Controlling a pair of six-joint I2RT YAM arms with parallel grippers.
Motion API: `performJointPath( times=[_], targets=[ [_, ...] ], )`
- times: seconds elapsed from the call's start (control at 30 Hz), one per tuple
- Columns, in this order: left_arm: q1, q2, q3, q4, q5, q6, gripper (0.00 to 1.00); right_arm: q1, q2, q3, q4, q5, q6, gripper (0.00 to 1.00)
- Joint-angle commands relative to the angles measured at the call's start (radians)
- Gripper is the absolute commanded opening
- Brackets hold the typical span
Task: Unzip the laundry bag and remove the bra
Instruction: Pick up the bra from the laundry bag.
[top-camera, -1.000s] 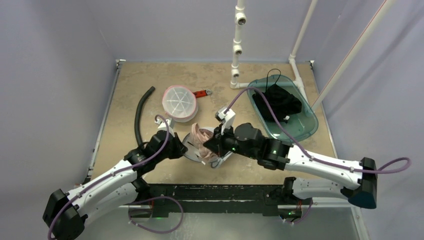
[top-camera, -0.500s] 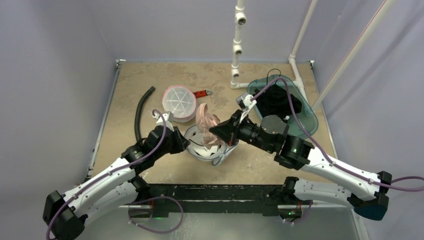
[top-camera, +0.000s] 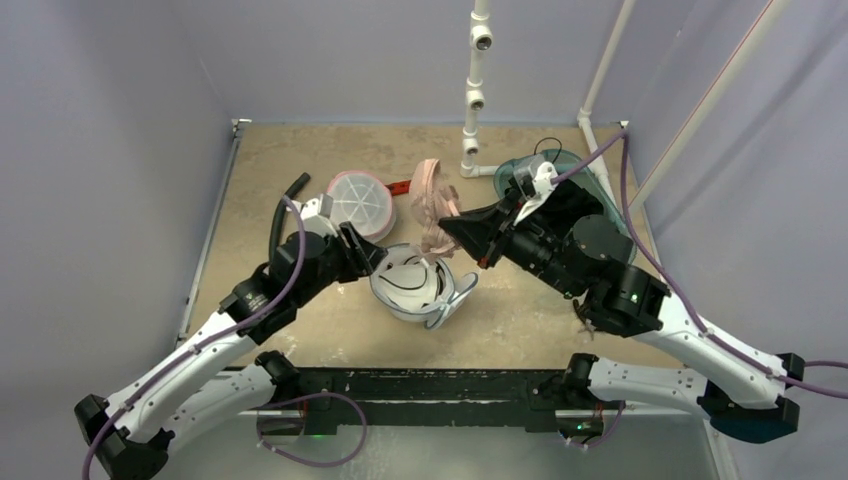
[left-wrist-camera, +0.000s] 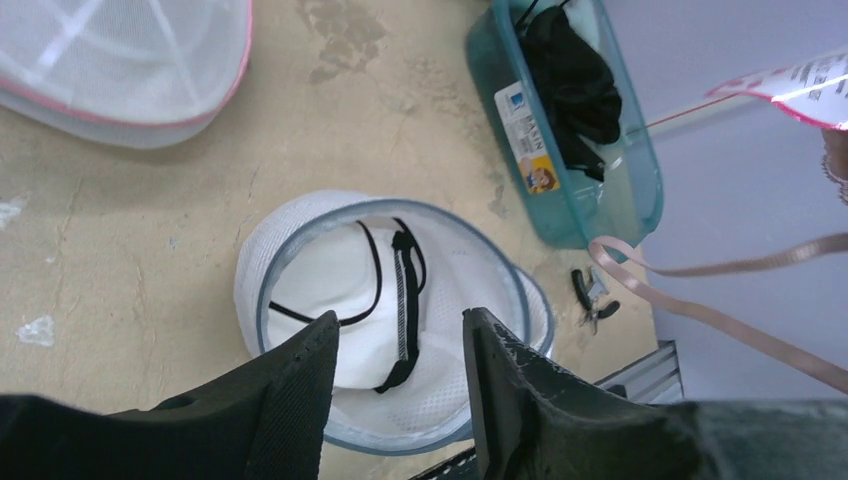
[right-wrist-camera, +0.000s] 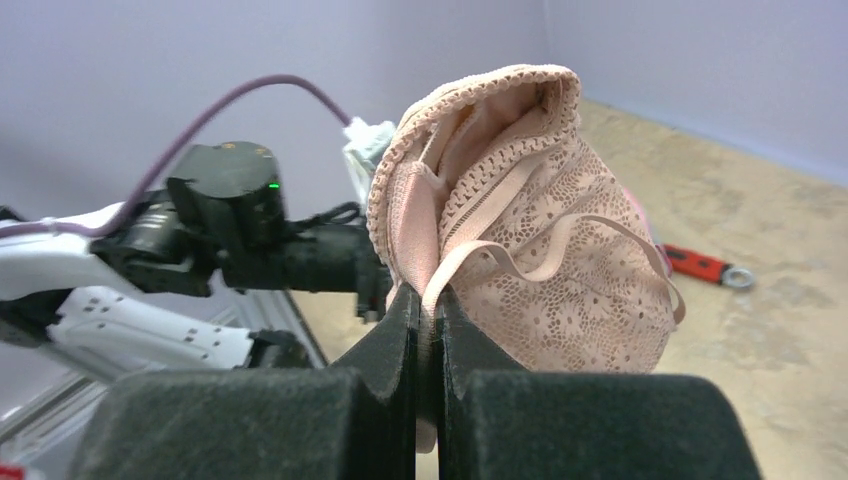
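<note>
My right gripper (right-wrist-camera: 427, 300), clamped on the bra (right-wrist-camera: 520, 250), has raised it clear of the laundry bag (top-camera: 410, 285), above the middle of the table (top-camera: 290, 150). My left gripper (left-wrist-camera: 400, 335) has let go of the bag and its jaws stand apart. Removal looks done.

In the left wrist view, the pink-rimmed white mesh disc (left-wrist-camera: 120, 60) is cut off at eleven o'clock and the beige-pink elastic bra strap (left-wrist-camera: 700, 315) at three o'clock.

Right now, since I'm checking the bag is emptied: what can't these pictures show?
- Left wrist: laundry bag's near floor, behind the left gripper.
- Left wrist: bra, only a strap; the right edge cuts it off.
- Top: basin, mostly behind the right arm.
</note>
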Motion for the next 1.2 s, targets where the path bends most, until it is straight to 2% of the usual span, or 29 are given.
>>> performJointPath(
  times=[0.0,0.07,0.17,0.3,0.4,0.57,0.8,1.07,1.17],
  targets=[
    [-0.002,-0.039,0.119,-0.034,-0.084,0.009,0.51,-0.002,0.01,0.084,-0.075,0.117,-0.147,0.0],
    [0.0,-0.044,0.168,-0.049,-0.127,0.03,0.59,-0.002,0.028,0.085,-0.093,0.17,-0.212,0.0],
    [-0.002,-0.016,0.263,-0.043,-0.129,0.061,0.66,-0.002,0.035,0.06,-0.092,0.172,-0.318,0.0],
    [-0.001,0.11,0.453,-0.062,-0.026,0.084,0.67,-0.003,0.017,0.006,-0.061,0.191,-0.401,0.0],
    [-0.001,0.211,0.532,-0.033,0.066,0.067,0.68,0.001,0.023,-0.011,-0.061,0.225,-0.436,0.0],
    [-0.001,0.314,0.579,0.097,0.193,0.028,0.74,0.013,0.037,-0.025,-0.049,0.253,-0.45,0.0],
    [0.0,0.431,0.638,0.142,0.287,-0.006,0.8,0.032,0.057,-0.025,-0.054,0.287,-0.46,0.0],
    [-0.001,0.37,0.647,0.106,0.191,0.014,0.82,0.044,0.081,-0.022,-0.067,0.334,-0.463,0.0],
    [-0.001,0.359,0.64,0.111,0.198,0.014,0.82,0.045,0.093,-0.019,-0.067,0.334,-0.464,0.0]
  ],
)
